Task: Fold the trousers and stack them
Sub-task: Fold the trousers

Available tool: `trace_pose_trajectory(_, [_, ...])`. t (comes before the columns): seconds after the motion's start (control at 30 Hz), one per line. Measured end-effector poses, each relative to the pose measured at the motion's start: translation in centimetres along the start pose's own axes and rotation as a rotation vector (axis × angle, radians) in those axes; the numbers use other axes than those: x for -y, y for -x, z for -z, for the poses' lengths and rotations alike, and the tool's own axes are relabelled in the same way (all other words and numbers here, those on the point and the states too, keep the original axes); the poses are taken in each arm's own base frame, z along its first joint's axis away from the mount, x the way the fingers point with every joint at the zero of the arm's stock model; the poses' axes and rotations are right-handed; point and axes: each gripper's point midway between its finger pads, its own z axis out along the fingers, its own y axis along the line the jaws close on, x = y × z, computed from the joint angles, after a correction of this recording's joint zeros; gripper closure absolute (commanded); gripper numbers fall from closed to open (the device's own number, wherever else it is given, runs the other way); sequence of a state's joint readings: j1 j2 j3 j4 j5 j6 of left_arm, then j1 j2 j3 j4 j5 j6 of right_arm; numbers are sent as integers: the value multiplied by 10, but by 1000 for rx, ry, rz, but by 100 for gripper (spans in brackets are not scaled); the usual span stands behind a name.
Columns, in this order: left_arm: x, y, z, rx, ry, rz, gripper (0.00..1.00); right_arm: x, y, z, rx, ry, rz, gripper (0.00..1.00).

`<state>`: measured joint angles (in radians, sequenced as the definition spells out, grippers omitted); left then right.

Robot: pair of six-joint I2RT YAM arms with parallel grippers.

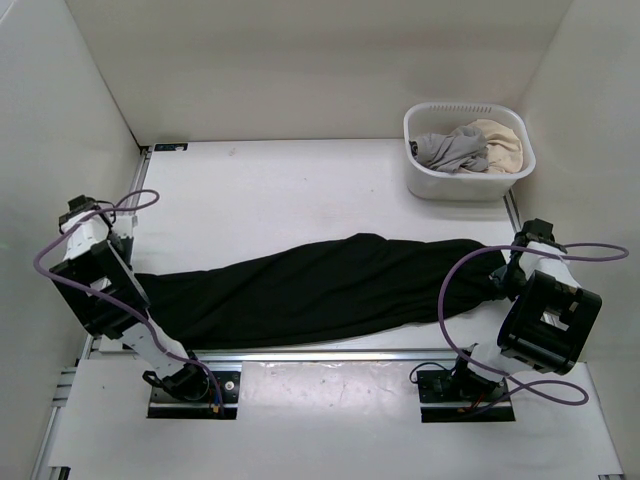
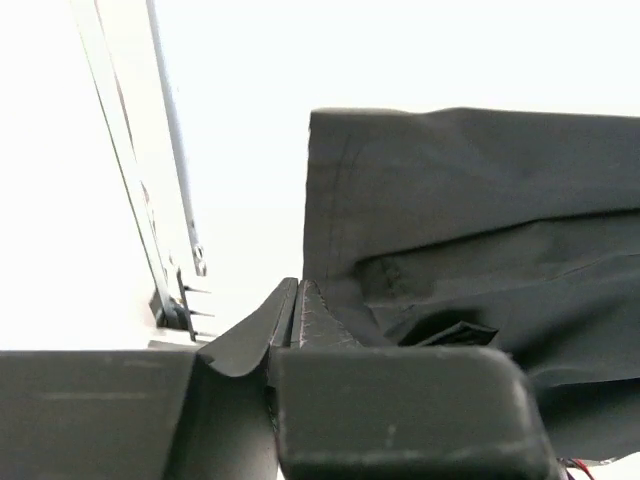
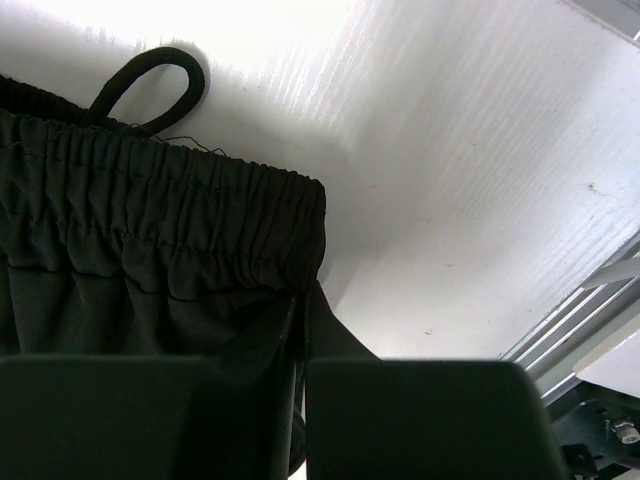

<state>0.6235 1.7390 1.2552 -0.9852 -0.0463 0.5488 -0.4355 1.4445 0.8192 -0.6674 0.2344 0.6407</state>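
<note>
Black soft trousers [image 1: 320, 290] lie stretched along the near edge of the worktop [image 1: 300, 190], from its left edge almost to its right edge. The left pincer [image 2: 288, 335] is shut above the hem end of the legs, and no cloth stands between its jaws. The right pincer [image 3: 300, 345] is clenched on the cloth just under the gathered waistband [image 3: 170, 200]. The drawstring loop [image 3: 150, 75] lies free on the worktop.

I judge that the risk is in the thin bite. Only the right pincer seems to hold the cloth, and it has only a small pinch near an edge. If the right arm lifts or pulls too strongly, the fabric can slip out. Or only the upper layer comes up and the fold becomes crooked.

Count: one pair of trousers, two arms, two pincers and one white basket [image 1: 430, 185] at the far right corner. Two garments [image 1: 465, 148] are visible in it, one grey and one beige.
</note>
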Motion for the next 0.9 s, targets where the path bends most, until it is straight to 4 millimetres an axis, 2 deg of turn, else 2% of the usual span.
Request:
trace_pose_trajectory(0.03, [2,5,2,12,-2,-10,83,1,1,0,1,-4,0,100])
trace_pose_trajectory(0.07, [5,8,3,17,-5,-21,75,1,1,1,2,-6,0,100])
trace_pose_trajectory(0.1, [8,9,3,15,-12,-29,61,1,1,1,3,-7,2,100])
trace_pose_trajectory(0.2, [23,5,2,-9,-59,-61,43,2,1,1,1,-8,4,100])
trace_pose_trajectory(0.3, [37,-11,-7,-57,-99,-91,37,2,1,1,1,-8,13,100])
trace_pose_trajectory(0.4, [44,-37,-18,-137,-109,-109,35,2,1,1,1,-8,16,100])
trace_pose_trajectory(0.47, [46,-45,-21,-165,-110,-115,35,2,1,1,1,-8,18,100])
trace_pose_trajectory(0.6, [45,-45,-23,-170,-108,-117,43,3,1,1,2,-8,18,100])
trace_pose_trajectory(0.63, [45,-45,-24,-176,-108,-115,60,3,1,2,3,-7,18,100])
trace_pose_trajectory(0.67, [45,-46,-25,-183,-108,-111,71,3,1,2,5,-6,18,100])
trace_pose_trajectory(0.73, [45,-48,-29,-199,-111,-111,86,2,1,3,6,-4,18,100])
trace_pose_trajectory(0.9, [46,-49,-31,-207,-118,-111,86,2,2,3,7,-4,18,100])
